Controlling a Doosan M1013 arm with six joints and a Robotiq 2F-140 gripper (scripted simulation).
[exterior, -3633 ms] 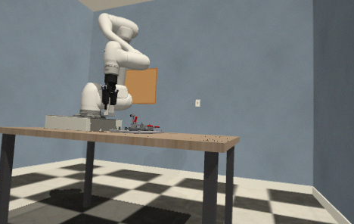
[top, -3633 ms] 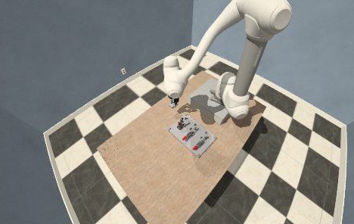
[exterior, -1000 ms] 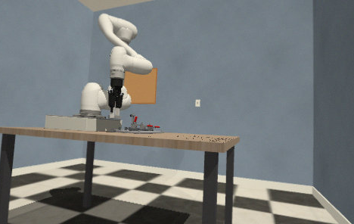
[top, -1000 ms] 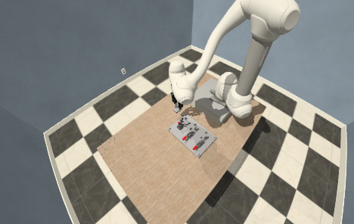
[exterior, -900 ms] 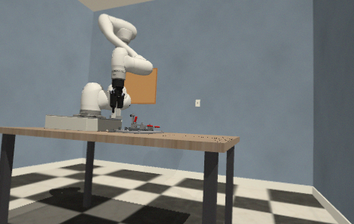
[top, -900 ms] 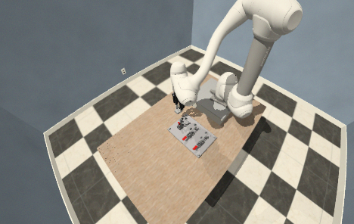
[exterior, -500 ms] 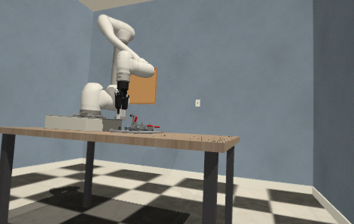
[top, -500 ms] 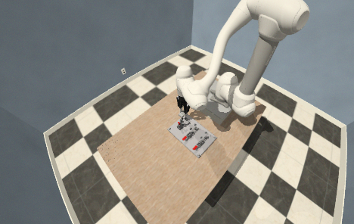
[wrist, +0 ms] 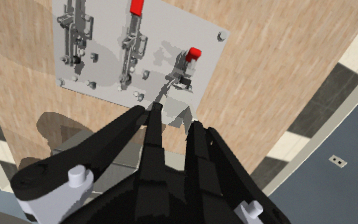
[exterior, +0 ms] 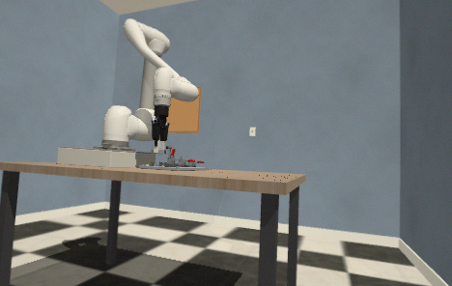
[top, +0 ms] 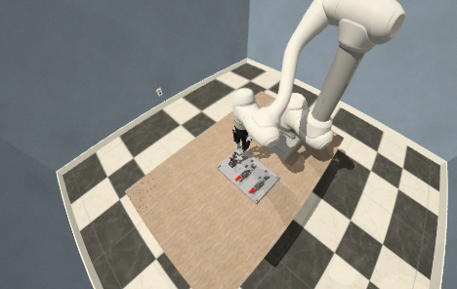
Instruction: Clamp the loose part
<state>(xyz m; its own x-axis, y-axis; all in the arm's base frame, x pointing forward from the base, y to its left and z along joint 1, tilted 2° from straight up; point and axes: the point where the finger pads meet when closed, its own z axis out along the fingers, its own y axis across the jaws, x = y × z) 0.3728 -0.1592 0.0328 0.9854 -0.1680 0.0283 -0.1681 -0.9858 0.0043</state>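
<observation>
The grey fixture plate (top: 248, 177) lies on the wooden table and carries three toggle clamps with red handles. In the wrist view the plate (wrist: 130, 50) is ahead of the fingers. The clamp nearest them (wrist: 185, 70) has its red handle (wrist: 193, 53) raised. My gripper (wrist: 175, 105) is shut on the light grey part (wrist: 177, 111) and holds it just above that end of the plate. In the side view the gripper (exterior: 159, 139) points straight down, with the part (exterior: 161, 151) a little above the fixture (exterior: 177, 169). The nest's pads are partly hidden by the part.
The robot's grey base block (exterior: 102, 157) stands on the table right behind the fixture. The other two clamps (wrist: 130, 40) (wrist: 75, 30) lie further along the plate. The table edge and the checkered floor (wrist: 325, 105) are to the right in the wrist view.
</observation>
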